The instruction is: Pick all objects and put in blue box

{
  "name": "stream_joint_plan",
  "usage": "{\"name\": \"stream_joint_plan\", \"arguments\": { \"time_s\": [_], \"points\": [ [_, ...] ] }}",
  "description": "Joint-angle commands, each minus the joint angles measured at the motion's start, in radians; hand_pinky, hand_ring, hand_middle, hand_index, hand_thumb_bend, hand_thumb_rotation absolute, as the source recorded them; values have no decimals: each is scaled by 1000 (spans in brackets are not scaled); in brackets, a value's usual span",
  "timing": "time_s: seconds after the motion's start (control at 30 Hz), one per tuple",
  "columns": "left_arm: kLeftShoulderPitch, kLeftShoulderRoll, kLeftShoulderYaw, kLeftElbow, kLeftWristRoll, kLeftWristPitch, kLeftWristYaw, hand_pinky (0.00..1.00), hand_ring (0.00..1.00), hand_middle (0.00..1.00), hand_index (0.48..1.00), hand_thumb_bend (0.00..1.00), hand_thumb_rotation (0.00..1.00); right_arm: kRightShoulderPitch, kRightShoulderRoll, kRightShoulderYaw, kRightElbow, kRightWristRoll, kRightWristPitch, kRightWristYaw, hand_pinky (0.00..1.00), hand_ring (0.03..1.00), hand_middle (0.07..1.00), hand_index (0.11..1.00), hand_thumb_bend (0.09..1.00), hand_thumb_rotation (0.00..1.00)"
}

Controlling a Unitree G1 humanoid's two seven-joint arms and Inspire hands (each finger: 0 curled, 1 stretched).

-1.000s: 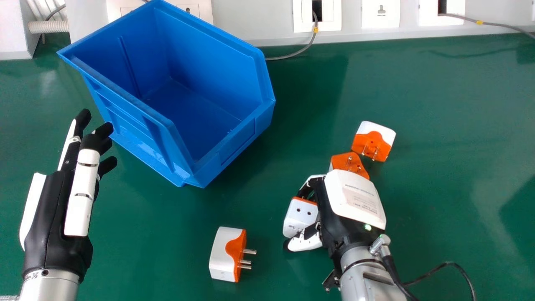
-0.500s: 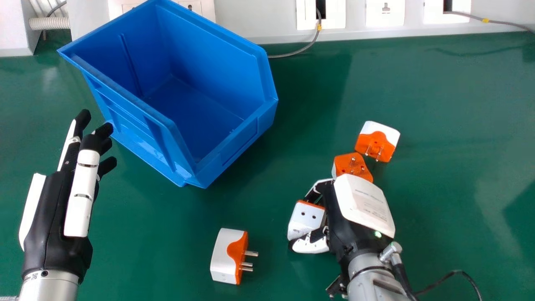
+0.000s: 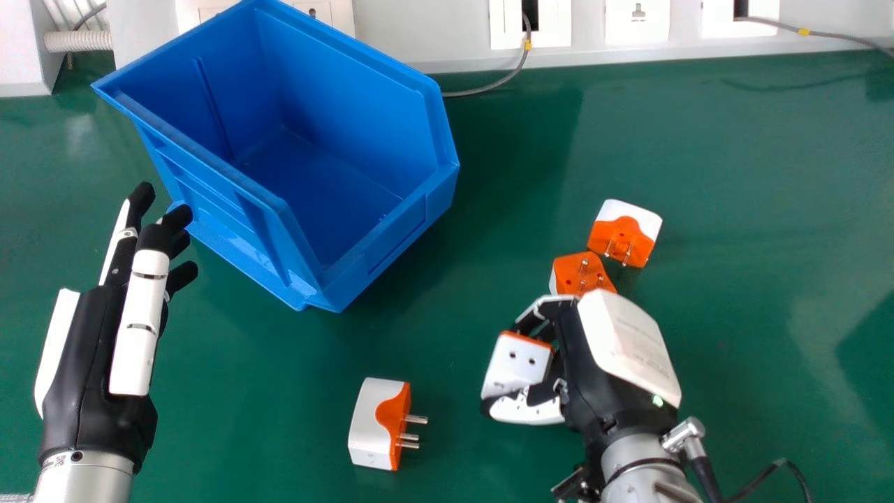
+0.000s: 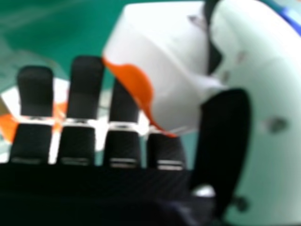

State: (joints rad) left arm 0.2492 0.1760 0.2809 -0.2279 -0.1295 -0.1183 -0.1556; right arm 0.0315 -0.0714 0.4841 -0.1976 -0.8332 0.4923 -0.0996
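- Head view, at the left: the left hand [image 3: 91, 349] is apart, its fingers straight, beside the blue box [image 3: 300, 230].
- The box stands upright on the green counter [image 3: 733, 209], open side up, long axis slanting from far left to near right, its low front facing near right.
- Right of that and nearer, the near adapter [image 3: 369, 423] has its pins pointing right; its white body runs from near to far, leaning slightly right at the far end.
- Next, the gripped adapter [image 3: 513, 367] shows its white socket face to the camera, orange edge toward the far side. The right hand [image 3: 625, 349] is clamped on it, thumb on the near side, fingers bent round the far side; its long axis is hard to tell.
- Just beyond that hand, the partly hidden middle adapter [image 3: 576, 272] has its orange face and pins upward.
- Just beside it, farther right, the far adapter [image 3: 625, 234] points its pins nearward, long axis mostly left to right.
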Motion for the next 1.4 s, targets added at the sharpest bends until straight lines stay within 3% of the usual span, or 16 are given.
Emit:
{"name": "stream_joint_plan", "arguments": {
  "time_s": [0.0,0.43,0.7,0.87,1.0,1.1,1.23,1.37],
  "points": [
    [-11,8,1,-11,-6,-12,-1,898,939,930,981,438,1000,5,-5,-8,-64,-6,-21,2,301,406,520,529,489,0],
    [-19,8,3,-2,-5,-16,-1,893,939,930,981,445,1000,20,4,-6,-179,-56,0,17,281,406,521,557,483,0],
    [-22,8,3,15,-4,-34,-4,892,939,931,980,448,1000,5,18,-10,-213,-76,-22,0,283,408,517,566,483,0],
    [-14,3,-3,2,1,-36,-1,891,939,931,981,448,1000,-25,28,-13,-217,-87,-21,4,283,407,513,570,482,0],
    [-16,6,-1,9,2,-42,-2,891,939,931,980,448,1000,-63,40,-14,-207,-94,-24,11,280,410,519,568,482,0],
    [-13,4,-4,8,5,-48,-1,890,939,930,979,449,1000,-91,42,-15,-195,-91,-30,14,278,412,525,562,482,0],
    [-20,4,-3,26,5,-62,-1,890,939,929,978,449,1000,-143,47,-21,-155,-72,-44,17,273,413,533,556,482,0],
    [-16,4,-4,24,5,-66,0,890,939,929,977,449,1000,-197,61,-27,-104,-55,-58,13,271,413,536,554,481,0]
  ]
}}
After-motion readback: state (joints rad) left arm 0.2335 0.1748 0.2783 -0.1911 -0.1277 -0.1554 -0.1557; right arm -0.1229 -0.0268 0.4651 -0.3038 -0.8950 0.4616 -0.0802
